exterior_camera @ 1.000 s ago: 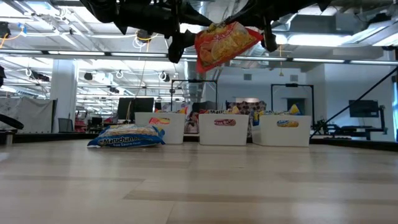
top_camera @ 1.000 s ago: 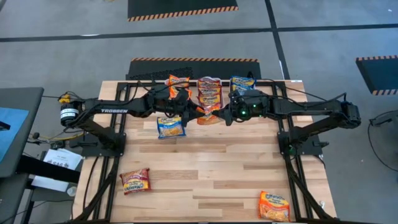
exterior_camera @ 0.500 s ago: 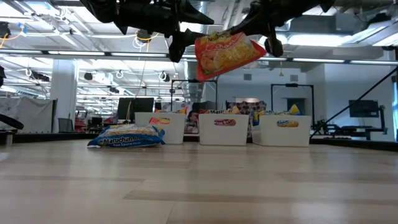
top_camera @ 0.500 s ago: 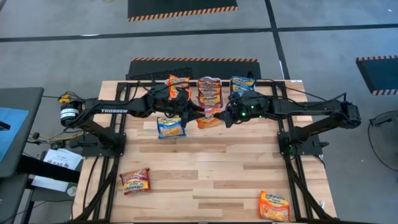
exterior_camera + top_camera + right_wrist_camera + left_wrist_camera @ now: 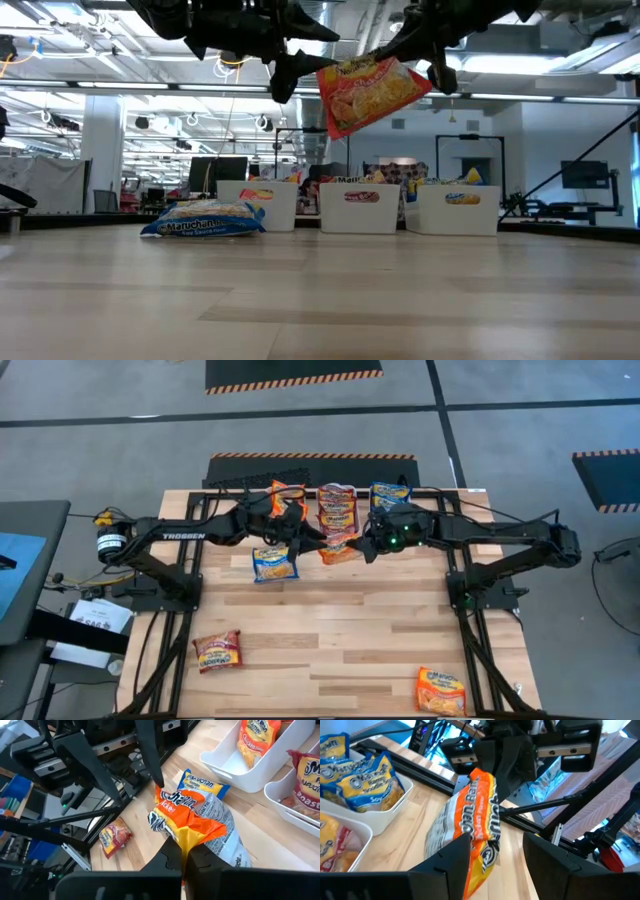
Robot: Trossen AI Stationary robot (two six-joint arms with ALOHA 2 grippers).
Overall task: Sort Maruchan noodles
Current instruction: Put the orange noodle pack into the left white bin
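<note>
Right claw (image 5: 182, 857) pinches orange packet (image 5: 192, 817) aloft — left claw (image 5: 495, 852) spread beside it

Orange noodle packet (image 5: 372, 92) aloft, tilted; others scattered.

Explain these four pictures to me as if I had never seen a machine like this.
Two dark robot arms work at a wooden table. One picture looks straight down, one looks level across the tabletop, and two come from cameras on the wrists. The right gripper is shut on a crinkly orange plastic noodle packet, held in the air. The left gripper is open, its fingers beside that packet. A blue packet, a dark red one and another orange one lie on the table. White plastic bins stand at the far edge.
</note>
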